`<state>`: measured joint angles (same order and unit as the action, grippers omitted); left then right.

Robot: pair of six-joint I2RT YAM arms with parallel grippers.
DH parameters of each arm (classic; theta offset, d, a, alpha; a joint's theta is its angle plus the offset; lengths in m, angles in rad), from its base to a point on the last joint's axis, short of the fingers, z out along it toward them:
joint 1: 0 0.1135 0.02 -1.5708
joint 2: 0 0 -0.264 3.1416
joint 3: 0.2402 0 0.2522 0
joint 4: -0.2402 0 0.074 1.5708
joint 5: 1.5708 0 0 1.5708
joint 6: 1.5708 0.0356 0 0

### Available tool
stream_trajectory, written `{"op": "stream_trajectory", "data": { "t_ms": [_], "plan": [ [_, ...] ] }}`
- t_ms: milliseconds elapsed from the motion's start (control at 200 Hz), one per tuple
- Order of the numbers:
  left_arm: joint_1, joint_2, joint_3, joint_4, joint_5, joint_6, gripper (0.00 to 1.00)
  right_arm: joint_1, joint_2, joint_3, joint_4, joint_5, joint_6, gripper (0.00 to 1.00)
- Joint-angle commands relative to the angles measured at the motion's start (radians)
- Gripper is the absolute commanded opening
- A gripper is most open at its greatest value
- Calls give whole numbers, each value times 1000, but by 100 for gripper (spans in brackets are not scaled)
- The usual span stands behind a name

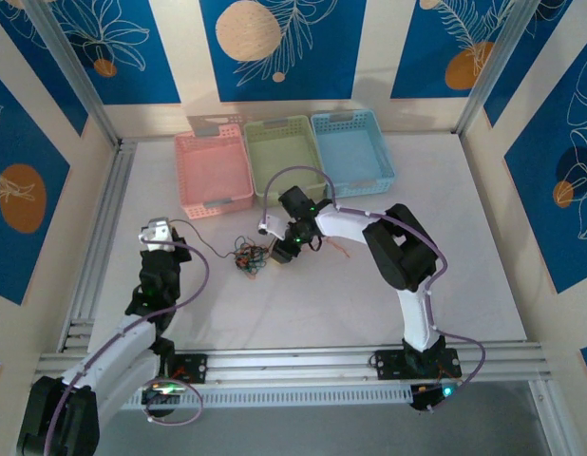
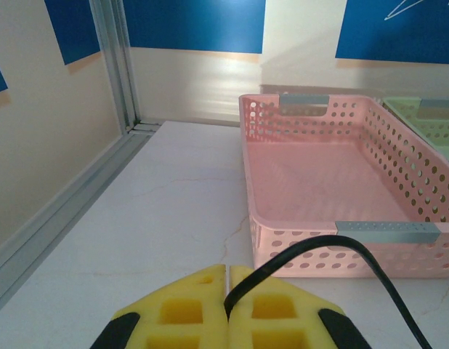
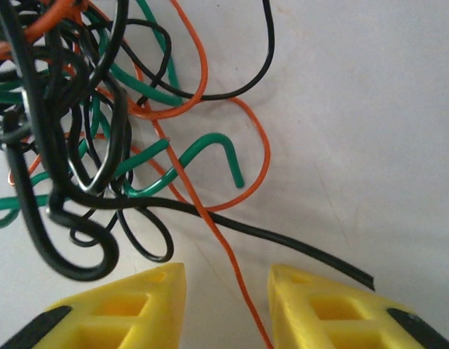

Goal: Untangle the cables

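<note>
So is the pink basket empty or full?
Empty. The left wrist view looks into the pink basket and shows its bare floor, with nothing lying inside.

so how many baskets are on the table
3, in a row at the far edge: pink basket left, green basket middle, blue basket right. None seem hidden.

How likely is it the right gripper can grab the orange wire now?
Probably yes: the orange wire runs uncovered between the right gripper's open jaws, just clear of the tangle.
</note>
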<state>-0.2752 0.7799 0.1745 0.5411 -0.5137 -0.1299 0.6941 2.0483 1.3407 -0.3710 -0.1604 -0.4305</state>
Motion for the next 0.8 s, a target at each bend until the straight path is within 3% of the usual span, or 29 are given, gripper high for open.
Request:
{"op": "stream_trajectory", "data": {
  "t_ms": [0,330,610,790],
  "plan": [
    [6,-6,-4,32,9,-9,0,13,26,-9,37,-1,-23,31],
    [7,-11,-5,29,6,-12,0,20,-27,-90,121,30,-42,0],
    [7,-12,-5,28,2,-12,0,-59,-183,-231,359,100,96,0],
    [7,-21,-6,20,-13,-14,0,-135,-244,-291,474,264,223,0]
  ]
}}
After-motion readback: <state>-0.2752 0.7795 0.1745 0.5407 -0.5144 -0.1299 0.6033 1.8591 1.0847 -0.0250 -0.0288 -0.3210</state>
